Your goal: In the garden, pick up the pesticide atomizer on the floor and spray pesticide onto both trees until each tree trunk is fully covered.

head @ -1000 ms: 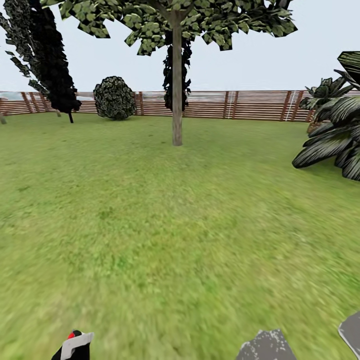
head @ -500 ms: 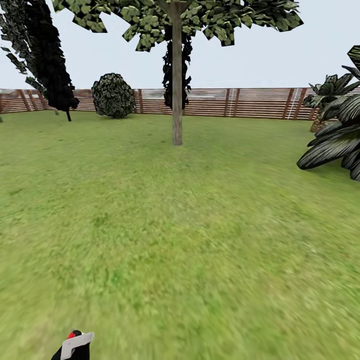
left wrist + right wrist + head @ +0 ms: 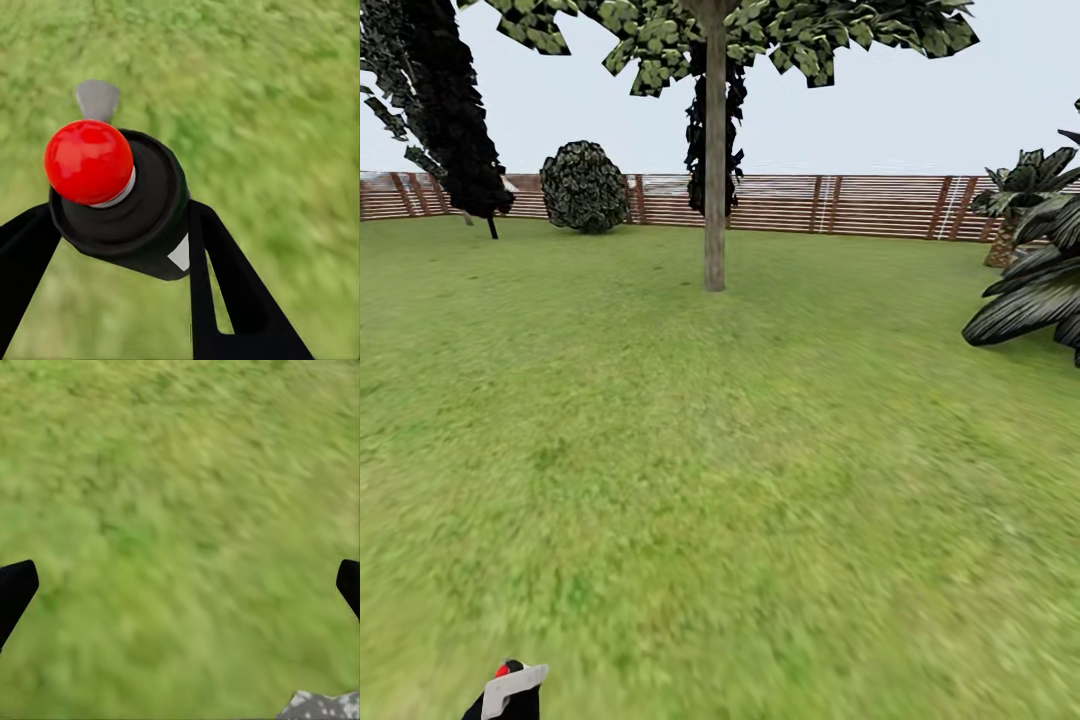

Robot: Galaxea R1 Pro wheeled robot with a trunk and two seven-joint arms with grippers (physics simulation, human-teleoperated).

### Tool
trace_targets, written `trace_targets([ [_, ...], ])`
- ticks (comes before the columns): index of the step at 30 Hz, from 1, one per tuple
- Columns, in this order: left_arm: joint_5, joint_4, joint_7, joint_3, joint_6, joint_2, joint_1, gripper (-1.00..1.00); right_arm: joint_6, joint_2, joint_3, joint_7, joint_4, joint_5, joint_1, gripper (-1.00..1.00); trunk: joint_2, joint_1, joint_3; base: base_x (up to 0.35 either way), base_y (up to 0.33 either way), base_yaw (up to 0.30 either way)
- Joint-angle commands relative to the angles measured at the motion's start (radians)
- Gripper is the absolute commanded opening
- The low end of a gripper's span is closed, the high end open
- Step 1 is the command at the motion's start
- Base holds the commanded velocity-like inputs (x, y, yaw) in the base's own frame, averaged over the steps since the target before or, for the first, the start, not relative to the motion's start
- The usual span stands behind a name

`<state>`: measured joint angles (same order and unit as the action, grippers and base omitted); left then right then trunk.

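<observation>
Across the head view spreads a wide lawn (image 3: 740, 450) of mottled green grass, blurred toward the near edge and running back to a slatted wooden fence (image 3: 860, 205) under a pale sky. One tree (image 3: 714, 160) stands on the grass ahead, its straight grey-brown trunk rising to a leafy crown at the top of the picture. A tall dark tree (image 3: 445, 110) stands far off at the left by the fence, with a round bush (image 3: 584, 187) just beside it, and broad-leaved plants (image 3: 1035, 270) crowd the right edge. At the bottom left of the head view the pesticide atomizer (image 3: 508, 690) peeks in, showing its red top and pale grey nozzle. In the left wrist view the atomizer (image 3: 120, 199) sits between the black fingers (image 3: 225, 292) of the left gripper (image 3: 112, 247), which press against its dark body on both sides, so the gripper is clenched around it; the red ball cap faces the camera, above grass. In the right wrist view the right gripper (image 3: 180, 585) has its fingertips (image 3: 15, 589) spread wide at opposite edges, released and holding nothing, over blurred grass, with a speckled grey patch (image 3: 319, 706) at one corner.
</observation>
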<state>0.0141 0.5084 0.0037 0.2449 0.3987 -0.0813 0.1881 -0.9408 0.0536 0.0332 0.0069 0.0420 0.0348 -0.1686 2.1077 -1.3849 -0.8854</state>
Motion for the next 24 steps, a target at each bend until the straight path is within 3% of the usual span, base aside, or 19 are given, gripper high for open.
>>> trace_targets([
  [1,0.001,-0.001,0.0,0.0,0.003,0.0,0.001,-1.0,-0.003,0.0,0.004,0.001,-0.001,0.004,-0.001,1.0,0.0,0.0,-0.001,0.34,0.0,0.0],
  [24,0.003,0.005,-0.001,0.001,0.005,0.0,-0.01,-1.0,-0.003,0.0,0.004,0.001,-0.001,0.004,0.0,1.0,0.0,0.0,-0.001,0.34,0.0,0.0],
])
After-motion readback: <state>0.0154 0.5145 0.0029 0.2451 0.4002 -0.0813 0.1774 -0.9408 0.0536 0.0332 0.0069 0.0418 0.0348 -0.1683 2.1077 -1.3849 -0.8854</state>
